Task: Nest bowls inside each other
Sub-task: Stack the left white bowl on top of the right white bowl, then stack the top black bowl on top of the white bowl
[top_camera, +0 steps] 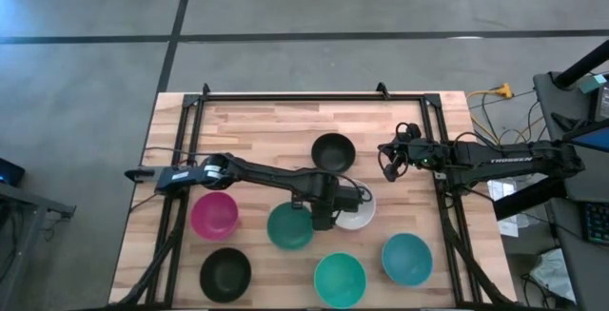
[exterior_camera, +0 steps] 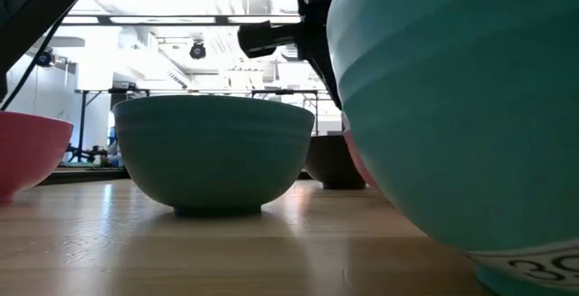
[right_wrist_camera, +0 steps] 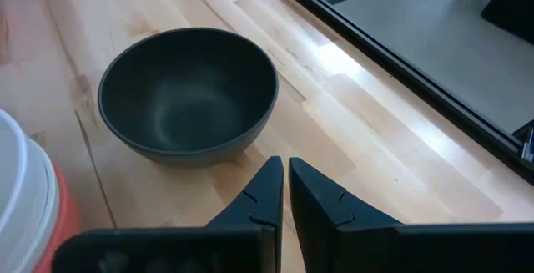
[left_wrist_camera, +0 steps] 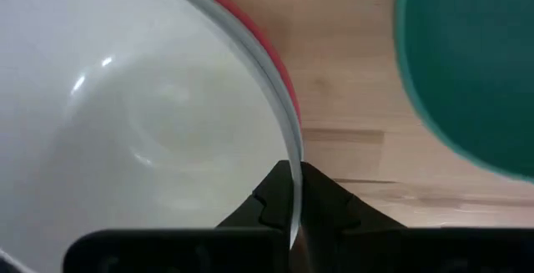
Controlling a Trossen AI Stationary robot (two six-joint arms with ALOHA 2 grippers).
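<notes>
Seven groups of bowls sit on the wooden table. A white bowl is nested in a red-pink bowl, and my left gripper is shut on its rim. Around it are a dark teal bowl, a magenta bowl, a turquoise bowl, a blue bowl and two black bowls. My right gripper is shut and empty, hovering just right of the far black bowl. My left gripper pinches the white bowl's rim on the side toward the table's left, one finger inside the bowl and one outside. The fingers reach in from the table's left. The white bowl sits inside the red-pink bowl, rims close together.
The table has a black metal frame along its far and side edges. Bare wood lies at the far left and between the white bowl and my right gripper. In the low view the turquoise bowl fills the right and the dark teal bowl stands mid-table.
</notes>
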